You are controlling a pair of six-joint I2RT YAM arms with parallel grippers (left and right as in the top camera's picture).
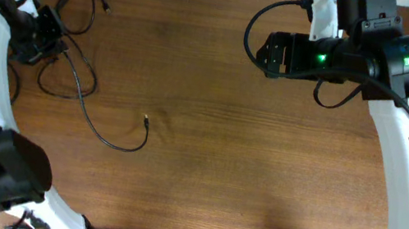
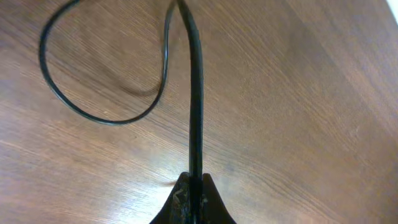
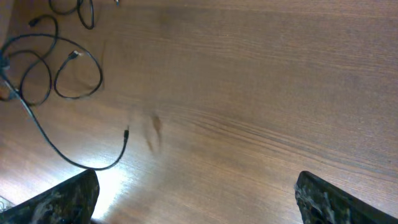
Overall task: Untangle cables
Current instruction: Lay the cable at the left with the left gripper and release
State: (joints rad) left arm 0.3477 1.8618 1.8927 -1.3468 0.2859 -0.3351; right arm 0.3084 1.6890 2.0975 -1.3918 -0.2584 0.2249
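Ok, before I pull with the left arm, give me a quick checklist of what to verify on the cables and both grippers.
1. Left gripper shut on one strand: ok.
2. Right gripper open, holding nothing: ok.
3. Right gripper apart from the cables, over bare table: ok.
4. Plug tip hanging free above the table: ok.
5. Cables untangled: not ok, loops overlap beside the left gripper.
6. Held strand leads to that plug tip: ok.

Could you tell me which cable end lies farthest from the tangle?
The plug tip on the long curving strand; the rest lie near the left gripper.
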